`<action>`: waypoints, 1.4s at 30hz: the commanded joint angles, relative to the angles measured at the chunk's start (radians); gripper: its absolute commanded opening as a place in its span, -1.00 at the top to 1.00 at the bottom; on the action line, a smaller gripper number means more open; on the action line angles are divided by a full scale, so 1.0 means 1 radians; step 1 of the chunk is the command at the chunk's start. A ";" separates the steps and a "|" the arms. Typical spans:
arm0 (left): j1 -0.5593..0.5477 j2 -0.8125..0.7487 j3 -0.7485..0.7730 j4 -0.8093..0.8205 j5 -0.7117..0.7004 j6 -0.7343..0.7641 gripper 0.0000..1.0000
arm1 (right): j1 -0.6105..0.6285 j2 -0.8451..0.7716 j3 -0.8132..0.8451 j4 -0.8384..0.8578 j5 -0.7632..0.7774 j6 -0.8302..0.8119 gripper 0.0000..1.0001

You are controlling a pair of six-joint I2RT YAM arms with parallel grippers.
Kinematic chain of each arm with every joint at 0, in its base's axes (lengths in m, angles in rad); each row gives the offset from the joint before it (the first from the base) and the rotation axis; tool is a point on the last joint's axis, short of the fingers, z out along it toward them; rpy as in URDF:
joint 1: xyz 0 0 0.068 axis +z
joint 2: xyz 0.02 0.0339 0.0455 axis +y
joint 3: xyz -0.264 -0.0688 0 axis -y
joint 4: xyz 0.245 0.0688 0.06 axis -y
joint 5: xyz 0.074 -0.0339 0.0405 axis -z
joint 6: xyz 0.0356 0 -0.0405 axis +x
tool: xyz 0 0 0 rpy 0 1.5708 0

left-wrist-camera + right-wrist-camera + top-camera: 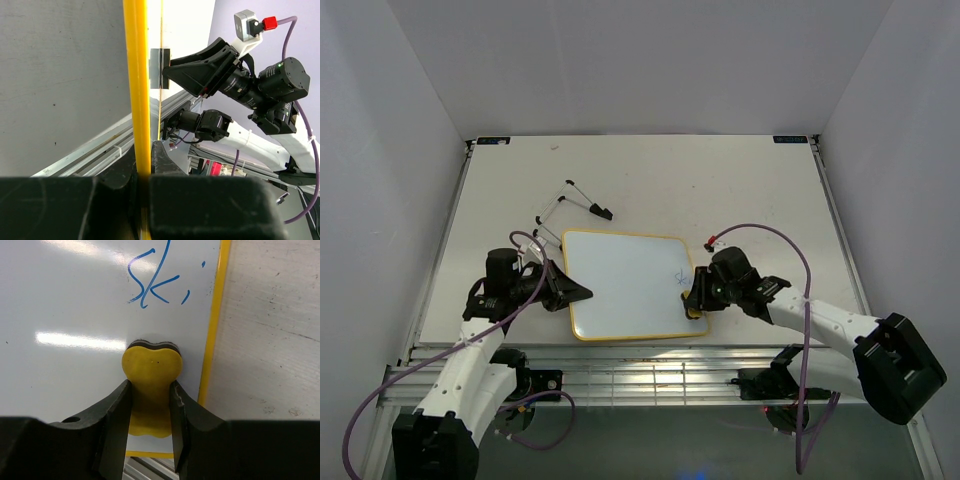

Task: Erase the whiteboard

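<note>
The whiteboard (620, 285), white with a thin yellow frame, is tilted, its left edge held up above the table, near the front edge. Blue handwriting (680, 279) sits near its right side, and shows in the right wrist view (150, 285). My left gripper (578, 292) is shut on the board's left yellow edge (137, 100). My right gripper (695, 300) is shut on a small yellow eraser (151, 375), which rests on the board's near right corner, just below the writing and beside the right frame (215, 340).
Black wire feet (582, 200) lie loose on the table behind the board. The table's front edge and metal rails (650, 365) run just below the board. White walls enclose the table on three sides.
</note>
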 commanded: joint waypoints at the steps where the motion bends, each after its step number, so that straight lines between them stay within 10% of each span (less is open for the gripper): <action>1: 0.012 0.005 0.024 0.074 -0.041 0.107 1.00 | 0.003 0.071 -0.033 -0.227 0.031 -0.057 0.49; 11: 0.009 0.051 0.009 0.114 0.022 0.114 1.00 | 0.273 0.171 0.192 0.040 -0.204 -0.026 0.51; 26: 0.008 0.049 0.006 0.120 0.045 0.114 1.00 | -0.223 0.444 0.197 -0.145 -0.173 -0.315 0.50; 42: -0.011 0.072 0.000 0.131 0.041 0.111 1.00 | -0.103 0.400 0.442 -0.078 -0.446 -0.298 0.53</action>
